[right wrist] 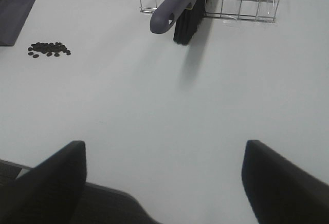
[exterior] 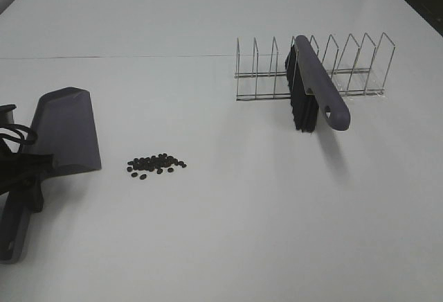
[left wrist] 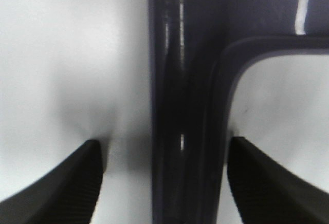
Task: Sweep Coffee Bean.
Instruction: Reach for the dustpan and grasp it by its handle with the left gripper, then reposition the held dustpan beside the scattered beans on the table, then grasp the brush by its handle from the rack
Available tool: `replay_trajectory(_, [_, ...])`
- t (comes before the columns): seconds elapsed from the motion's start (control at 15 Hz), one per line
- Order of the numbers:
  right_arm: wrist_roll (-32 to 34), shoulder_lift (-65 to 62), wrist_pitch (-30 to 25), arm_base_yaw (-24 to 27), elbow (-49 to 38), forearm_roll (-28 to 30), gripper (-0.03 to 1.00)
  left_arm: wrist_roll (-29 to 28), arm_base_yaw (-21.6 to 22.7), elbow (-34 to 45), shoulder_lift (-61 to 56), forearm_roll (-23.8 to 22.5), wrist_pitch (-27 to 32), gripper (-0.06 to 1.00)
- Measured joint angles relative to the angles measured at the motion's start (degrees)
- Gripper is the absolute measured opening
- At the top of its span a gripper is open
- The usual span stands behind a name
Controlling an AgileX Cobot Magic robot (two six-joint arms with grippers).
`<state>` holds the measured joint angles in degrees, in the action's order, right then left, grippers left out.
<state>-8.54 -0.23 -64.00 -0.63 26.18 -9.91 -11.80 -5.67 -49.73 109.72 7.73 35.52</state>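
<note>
At the far left of the high view, the left gripper (left wrist: 164, 142) straddles the dustpan (exterior: 66, 130) handle with its jaws spread. One pad (left wrist: 67, 185) stands clear of the handle, while the other (left wrist: 267, 183) is at its edge, so nothing is clamped yet. The pan looks like stiff, light plastic with a glossy handle that may be slick. A hold on the straight bar just beside the handle's loop should steady it.

The beans (exterior: 156, 165) lie on the table (exterior: 228, 240) in a loose cluster at about 4 o'clock from the pan's wide mouth, near it but not touching. They are tiny, hard and light, and likely to roll or skip, so they are best pushed with soft strokes rather than pinched.

At about 2 o'clock from the beans, well apart, the brush (exterior: 320, 89) leans in the wire rack (exterior: 360, 59), bristles down and handle pointing toward 5 o'clock. The handle looks rigid and the bristles soft. Mid-handle, clear of the rack wires, is probably the best place to grip it.

The right gripper (right wrist: 163, 147) hangs over bare table with its fingers (right wrist: 51, 183) wide apart, holding nothing.
</note>
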Motion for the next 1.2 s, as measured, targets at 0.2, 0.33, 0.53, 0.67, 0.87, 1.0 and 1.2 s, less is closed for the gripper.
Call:
replay_trajectory(0.2, [0.1, 0.0, 0.0, 0.0, 0.0, 0.0, 0.77, -0.1, 0.0, -0.1, 0.2, -3.1, 0.0, 0.32])
replay_trajectory(0.33, [0.1, 0.0, 0.0, 0.0, 0.0, 0.0, 0.77, -0.1, -0.2, -0.1, 0.3, -6.1, 0.0, 0.33])
replay_trajectory(0.53, [0.1, 0.0, 0.0, 0.0, 0.0, 0.0, 0.77, 2.2, -0.2, -0.1, 0.1, -7.7, 0.6, 0.33])
replay_trajectory(0.67, [0.1, 0.0, 0.0, 0.0, 0.0, 0.0, 0.77, 3.4, -0.2, 1.4, -1.6, -8.4, -0.4, 0.33])
replay_trajectory(0.87, [0.1, 0.0, 0.0, 0.0, 0.0, 0.0, 0.77, 5.4, -0.2, 5.4, -5.1, -9.5, -0.4, 0.33])
replay_trajectory(1.0, [0.2, 0.0, 0.8, 0.0, 0.3, 0.0, 0.77, 5.8, -0.2, 8.7, -7.6, -9.8, -0.9, 0.33])
replay_trajectory(1.2, [6.4, 0.6, 5.9, 0.0, 2.2, 0.1, 0.77, 5.8, -0.2, 12.6, -11.6, -8.6, -4.8, 0.33])
